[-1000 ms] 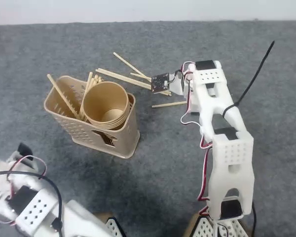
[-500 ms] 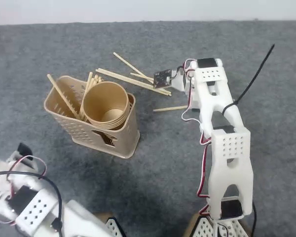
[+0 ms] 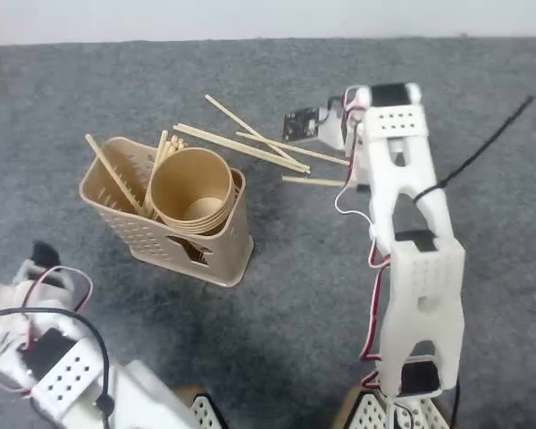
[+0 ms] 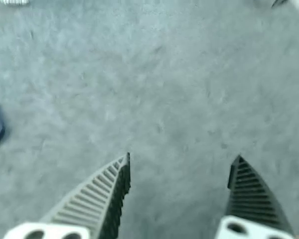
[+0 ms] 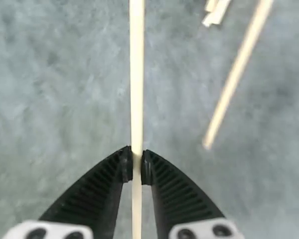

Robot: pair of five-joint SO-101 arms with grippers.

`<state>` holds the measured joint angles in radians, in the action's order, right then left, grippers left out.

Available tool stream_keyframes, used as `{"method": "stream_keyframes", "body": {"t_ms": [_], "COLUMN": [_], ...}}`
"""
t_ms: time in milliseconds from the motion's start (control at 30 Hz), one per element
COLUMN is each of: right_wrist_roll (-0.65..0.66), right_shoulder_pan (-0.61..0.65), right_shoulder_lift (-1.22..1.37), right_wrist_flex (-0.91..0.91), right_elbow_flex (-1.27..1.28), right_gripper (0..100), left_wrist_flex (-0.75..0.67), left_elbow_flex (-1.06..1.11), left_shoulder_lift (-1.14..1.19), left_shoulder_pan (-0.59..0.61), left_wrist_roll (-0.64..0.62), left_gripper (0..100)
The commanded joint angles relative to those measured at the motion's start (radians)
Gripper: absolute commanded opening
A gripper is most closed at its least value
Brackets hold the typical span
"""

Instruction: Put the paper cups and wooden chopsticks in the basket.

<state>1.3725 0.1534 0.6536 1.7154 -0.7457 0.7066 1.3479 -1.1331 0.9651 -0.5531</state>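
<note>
Right gripper (image 5: 133, 160): jaws pinched tight on one wooden chopstick (image 5: 136, 74). The stick runs straight out between the tips and back past them toward the wrist. A second chopstick (image 5: 236, 74) lies on the grey carpet (image 5: 55, 89) near the held one, not touching it. High view: right arm (image 3: 415, 268) comes up from the lower right of the frame and ends at upper centre, at the edge of the loose chopsticks (image 3: 241, 148) (a handful, crossing each other, fanned across the upper middle). The held stick (image 3: 313, 181) shows just below that pile. Basket (image 3: 138, 234) sits left of centre, well apart from the right arm. Paper cups (image 3: 189, 189) are nested upright in it, and several basket chopsticks (image 3: 114, 172) lean inside beside the cups. Left gripper (image 4: 182, 164): jaws wide apart, nothing between them, carpet underneath. Left arm (image 3: 58, 375) is in the lower left corner of the frame, near the basket but not touching it.
</note>
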Motion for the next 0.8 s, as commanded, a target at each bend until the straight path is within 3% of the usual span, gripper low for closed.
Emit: {"method": "stream_keyframes", "body": {"t_ms": [0, 200, 400, 533, 767], "right_wrist_roll": [-0.025, -0.183, -0.503, -0.684, -0.764], "right_shoulder_pan": [-0.018, -0.031, 0.079, 0.183, 0.380], "right_shoulder_lift": [-0.200, -0.490, -0.710, -0.814, -0.986], "right_wrist_flex": [0.073, 0.076, 0.076, 0.077, 0.071], "right_elbow_flex": [-0.068, -0.064, -0.064, -0.044, 0.123], "right_gripper": [0.7, 0.7, 0.7, 0.7, 0.7], "left_wrist_flex": [-0.069, -0.002, 0.270, 0.255, 0.333], "left_elbow_flex": [-0.018, -0.191, -0.539, -0.708, -0.954], "left_shoulder_lift": [-0.002, -0.002, -0.002, 0.000, -0.002], "left_shoulder_pan": [-0.002, -0.074, -0.334, -0.532, -0.644], "left_wrist_roll": [-0.020, -0.021, -0.021, -0.021, -0.209], "left_gripper": [30, 30, 30, 29, 28]}}
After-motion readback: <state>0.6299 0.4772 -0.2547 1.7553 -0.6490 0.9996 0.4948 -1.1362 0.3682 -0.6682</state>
